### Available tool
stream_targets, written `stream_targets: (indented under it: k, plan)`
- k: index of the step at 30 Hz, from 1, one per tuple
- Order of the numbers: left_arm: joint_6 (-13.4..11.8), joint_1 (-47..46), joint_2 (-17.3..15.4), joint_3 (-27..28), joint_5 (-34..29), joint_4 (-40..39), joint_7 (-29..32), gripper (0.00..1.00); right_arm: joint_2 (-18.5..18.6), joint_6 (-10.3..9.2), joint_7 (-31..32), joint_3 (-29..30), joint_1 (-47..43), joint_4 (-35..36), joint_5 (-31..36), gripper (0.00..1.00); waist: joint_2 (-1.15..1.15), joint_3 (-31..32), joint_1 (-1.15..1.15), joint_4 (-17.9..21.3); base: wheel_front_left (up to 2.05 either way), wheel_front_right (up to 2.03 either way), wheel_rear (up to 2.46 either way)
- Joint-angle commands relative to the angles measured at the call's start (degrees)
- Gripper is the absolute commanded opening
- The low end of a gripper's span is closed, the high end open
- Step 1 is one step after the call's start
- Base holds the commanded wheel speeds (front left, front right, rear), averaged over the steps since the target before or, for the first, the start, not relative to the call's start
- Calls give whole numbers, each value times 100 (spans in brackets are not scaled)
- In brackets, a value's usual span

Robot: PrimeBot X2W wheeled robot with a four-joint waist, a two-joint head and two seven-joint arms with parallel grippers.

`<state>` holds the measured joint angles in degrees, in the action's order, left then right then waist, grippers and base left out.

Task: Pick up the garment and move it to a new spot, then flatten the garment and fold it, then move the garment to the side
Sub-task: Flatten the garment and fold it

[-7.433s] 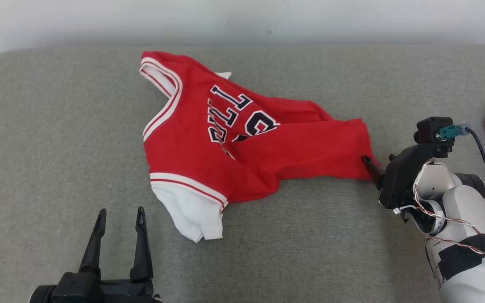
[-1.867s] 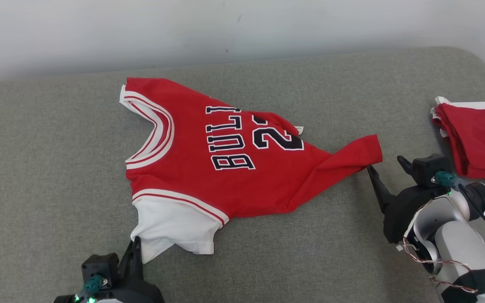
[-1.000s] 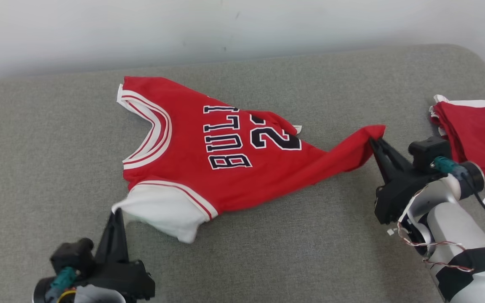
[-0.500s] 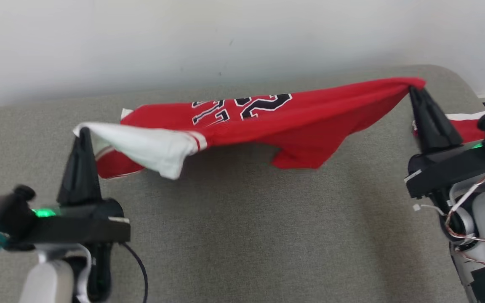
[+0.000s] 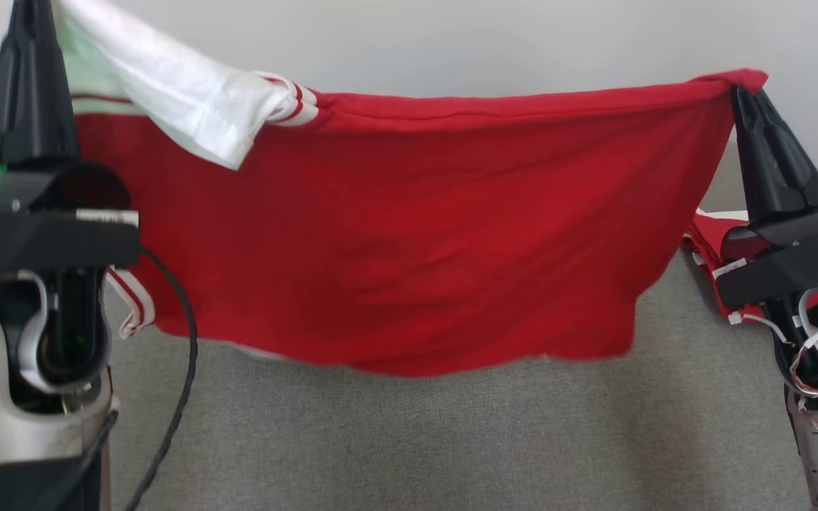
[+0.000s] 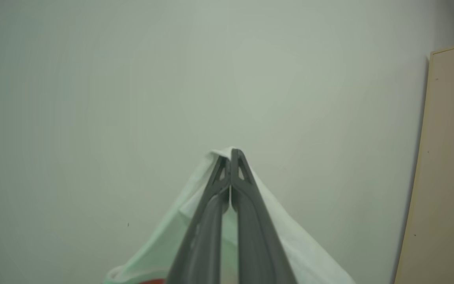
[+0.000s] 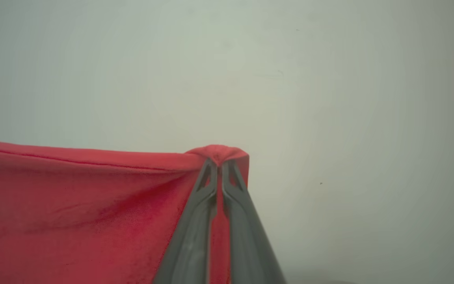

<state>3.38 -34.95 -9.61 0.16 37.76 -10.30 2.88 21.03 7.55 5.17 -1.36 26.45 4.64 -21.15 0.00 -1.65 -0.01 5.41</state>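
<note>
- My left gripper (image 5: 27, 18) is closed completely. It points up and holds the white sleeve (image 5: 182, 106) of the garment (image 5: 395, 234).
- In the left wrist view, my left gripper (image 6: 231, 157) has its two fingers (image 6: 250, 225) pressed together up to the tip. White cloth of the garment (image 6: 290, 248) comes out on both sides of them and over the tip.
- My right gripper (image 5: 741, 96) is closed completely too. It points up and pinches one red corner of the garment.
- In the right wrist view, the garment (image 7: 73, 205) makes a small bunch over the tip of my right gripper (image 7: 219, 163). From there it spreads away toward my left gripper.
- The garment hangs between my two grippers as a wide red sheet. Its upper edge goes almost straight from one tip to the other.
- The sleeve falls over this upper edge, just beside my left gripper on the inner side.
- A strip of red and white trim (image 5: 128, 305) hangs down below my left gripper, partly hidden behind its body.
- The lower edge of the garment hangs free, under and between my grippers, near the grey cushion (image 5: 409, 440). I cannot tell if it touches.
- Low behind my right gripper, another red cloth (image 5: 706, 245) lies on the cushion.
- A pale wall (image 5: 451, 42) stands beyond both tips.
</note>
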Motion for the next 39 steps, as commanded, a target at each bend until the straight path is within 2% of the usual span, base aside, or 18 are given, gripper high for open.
stream_targets:
  k: [1, 10, 12, 16, 21, 27, 33, 39]
  plan:
    - [0, -129, -34, -19, 5, 53, 49, 0, -30, -15, 31, 15, 59, 57, 30, 0, 0, 36, 1, 11, 0, 0, 0]
    - [59, -1025, -137, -208, 108, 641, 433, 0, 24, -15, 369, -60, 220, 270, 70, 0, 0, -58, 1, 106, 0, 0, 0]
    - [91, -1210, -296, -246, -124, 813, 337, 0, 122, -16, 492, -201, 306, 213, 108, 0, 0, -161, 1, 129, 0, 0, 0]
    - [107, -1630, -323, -208, -178, 1244, 143, 0, 167, -15, 639, -501, 692, -8, -39, 0, 0, -452, 1, 219, 0, 0, 0]
    - [154, -2318, -503, -253, -419, 1699, -31, 0, 300, -15, 694, -977, 1534, -593, 68, 0, 0, -999, 1, 340, 0, 0, 0]
    - [246, -3264, -769, -356, -737, 2166, -466, 0, 62, -15, 491, -1430, 2900, -1616, 56, 0, 0, -1611, 1, 514, 0, 0, 0]
    - [324, -3990, -883, -475, -991, 2856, -1263, 0, -281, -16, -225, -1377, 4214, -2859, 455, 0, 0, -2042, 1, 600, 0, 0, 0]
    - [366, -4449, -899, -543, -1226, 3342, -1706, 0, -500, -16, -1038, -1044, 4915, -3772, 1182, 0, 0, -2405, 1, 618, 0, 0, 0]
